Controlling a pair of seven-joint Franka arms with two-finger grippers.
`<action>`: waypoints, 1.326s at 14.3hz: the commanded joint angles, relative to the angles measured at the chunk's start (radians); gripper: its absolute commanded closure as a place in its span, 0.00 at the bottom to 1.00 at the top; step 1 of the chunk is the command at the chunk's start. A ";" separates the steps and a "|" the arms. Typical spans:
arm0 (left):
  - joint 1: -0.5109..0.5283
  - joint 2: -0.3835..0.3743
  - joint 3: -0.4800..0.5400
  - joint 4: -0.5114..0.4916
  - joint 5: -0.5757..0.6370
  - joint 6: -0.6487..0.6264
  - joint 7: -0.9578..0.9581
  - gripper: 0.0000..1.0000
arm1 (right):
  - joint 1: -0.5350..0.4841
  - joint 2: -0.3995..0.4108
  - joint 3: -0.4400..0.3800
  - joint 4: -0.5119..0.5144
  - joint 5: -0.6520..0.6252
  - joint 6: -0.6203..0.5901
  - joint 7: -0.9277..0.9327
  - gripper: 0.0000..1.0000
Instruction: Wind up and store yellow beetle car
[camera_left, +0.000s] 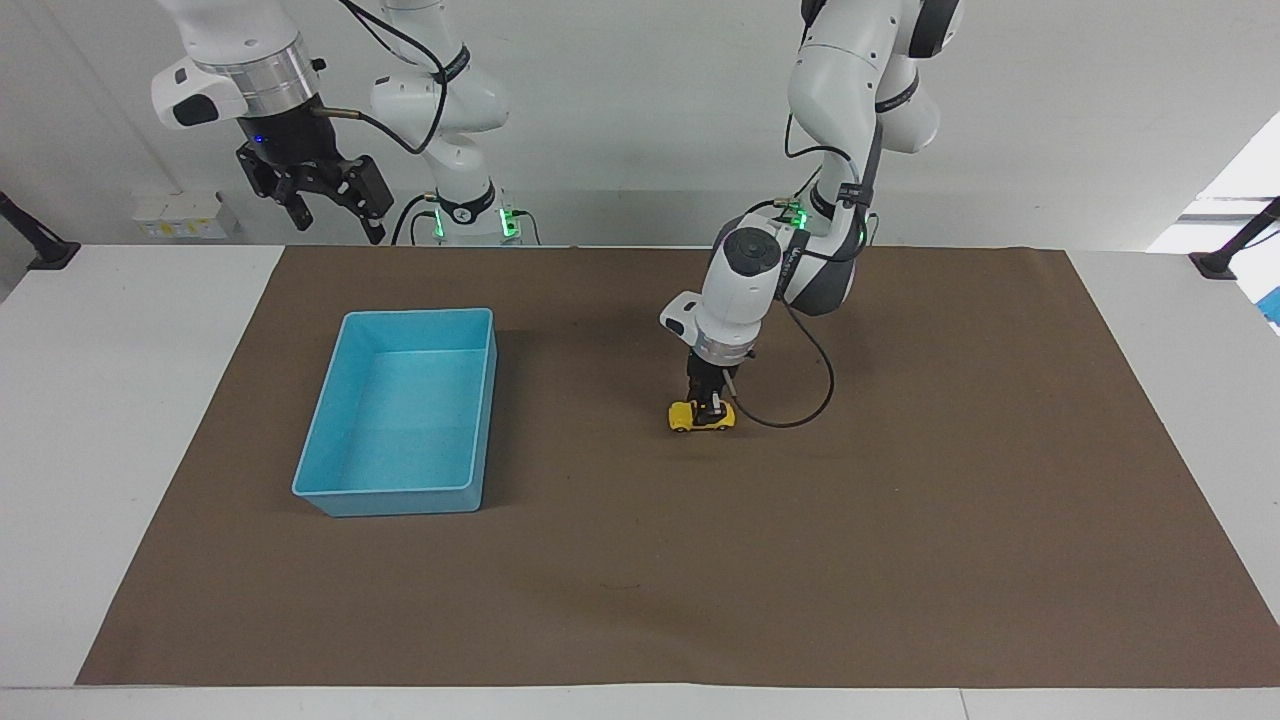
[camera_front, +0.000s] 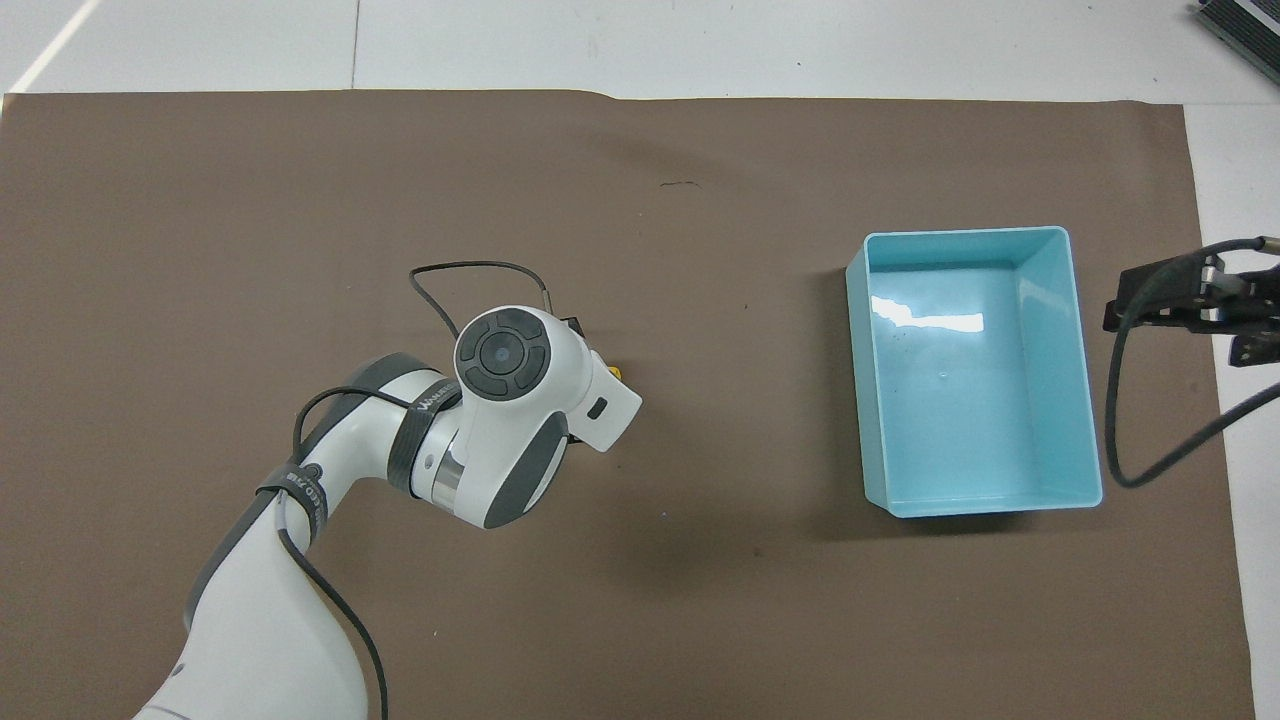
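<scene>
Where the facing view begins, at the right arm's end of the table, the right gripper (camera_left: 333, 213) hangs high in the air, fingers spread wide, nothing between them. That arm waits. In the overhead view only its dark tip (camera_front: 1190, 300) shows, at the edge of the frame beside the tray.

Next comes the blue tray (camera_left: 318, 440), open side up, resting on the brown mat (camera_left: 900, 520) toward the right arm's end. Its long sides run away from the robots. Nothing lies inside it.

Near the middle of the mat sits the car (camera_left: 686, 417), small and yellow, wheels down on the mat, well apart from the tray. The left gripper (camera_left: 712, 408) stands straight down on it, fingers closed onto the car's body from above. The car's yellow nose pokes out past the fingers toward the tray. From overhead the arm's wrist covers nearly all of it; only a sliver of yellow (camera_front: 616, 372) shows.

A black cable (camera_left: 815, 385) loops from the left wrist out over the mat.
</scene>
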 joint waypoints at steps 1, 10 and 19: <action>0.005 -0.012 0.018 -0.031 -0.001 -0.013 0.040 1.00 | -0.005 -0.010 -0.001 -0.014 0.016 0.001 0.011 0.00; 0.132 -0.018 0.018 -0.077 -0.001 -0.013 0.210 1.00 | -0.005 -0.010 -0.001 -0.014 0.016 0.001 0.011 0.00; 0.229 -0.024 0.030 -0.106 -0.001 -0.016 0.325 1.00 | -0.005 -0.010 -0.001 -0.014 0.016 0.001 0.011 0.00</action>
